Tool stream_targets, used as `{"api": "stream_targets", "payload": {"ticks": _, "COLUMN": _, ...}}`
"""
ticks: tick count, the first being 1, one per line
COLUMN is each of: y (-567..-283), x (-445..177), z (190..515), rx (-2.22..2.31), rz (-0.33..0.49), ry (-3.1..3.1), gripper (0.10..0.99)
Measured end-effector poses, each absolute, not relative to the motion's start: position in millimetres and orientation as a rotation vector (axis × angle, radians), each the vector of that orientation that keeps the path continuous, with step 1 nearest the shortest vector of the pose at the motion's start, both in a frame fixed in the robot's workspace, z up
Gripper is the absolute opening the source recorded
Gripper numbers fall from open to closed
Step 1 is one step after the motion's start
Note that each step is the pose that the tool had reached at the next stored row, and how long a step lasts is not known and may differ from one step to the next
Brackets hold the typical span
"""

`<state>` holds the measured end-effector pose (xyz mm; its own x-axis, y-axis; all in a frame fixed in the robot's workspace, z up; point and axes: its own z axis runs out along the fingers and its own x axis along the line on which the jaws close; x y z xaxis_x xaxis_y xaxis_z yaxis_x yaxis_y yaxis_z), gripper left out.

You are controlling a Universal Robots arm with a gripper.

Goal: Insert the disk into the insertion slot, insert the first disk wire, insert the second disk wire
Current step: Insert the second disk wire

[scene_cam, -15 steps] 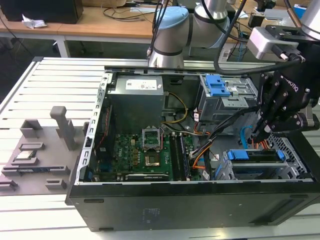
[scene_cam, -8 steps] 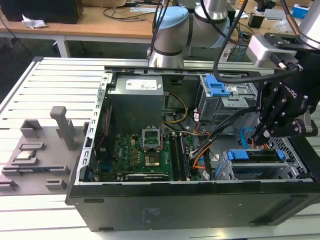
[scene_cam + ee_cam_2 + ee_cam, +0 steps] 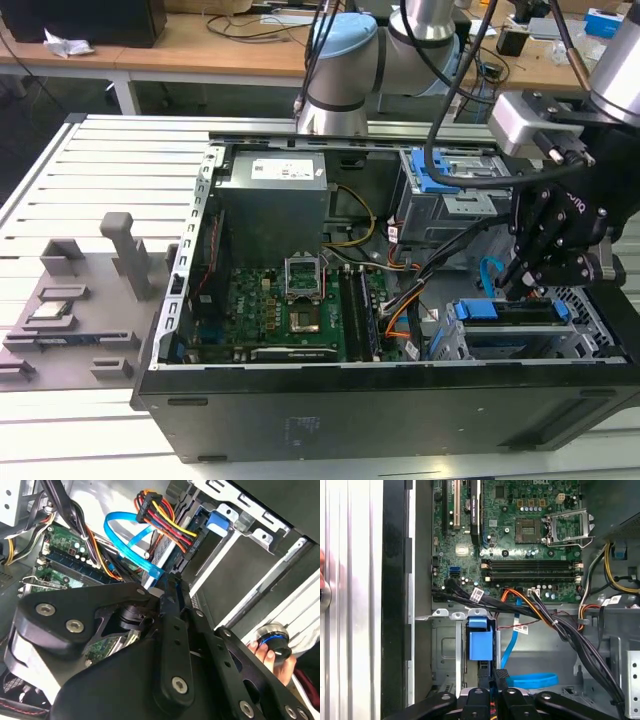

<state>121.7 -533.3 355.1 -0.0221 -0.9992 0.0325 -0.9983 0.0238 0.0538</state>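
My claw (image 3: 518, 283) is gripping the plug of the blue wire (image 3: 145, 562), right at the disk (image 3: 505, 311) sitting in its slot (image 3: 590, 305); I'm worrying that the plug could be going in crooked, or the claw snagging the red-and-yellow wires (image 3: 162, 515) just beside. The open computer case (image 3: 400, 410) is lying on a slatted metal bench (image 3: 110, 150), cluttered desks (image 3: 200, 52) standing behind.

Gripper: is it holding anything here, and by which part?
The gripper appears to pinch the blue data cable at its connector end, jaws closed on it.
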Motion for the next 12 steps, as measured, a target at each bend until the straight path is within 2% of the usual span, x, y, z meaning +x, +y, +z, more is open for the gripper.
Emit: {"api": "stream_targets", "payload": {"ticks": 12, "y": -533.3, "x": 131.0, "z": 344.8, "rx": 2.153, "rz": -0.024, "ry": -2.203, "gripper": 0.161}}
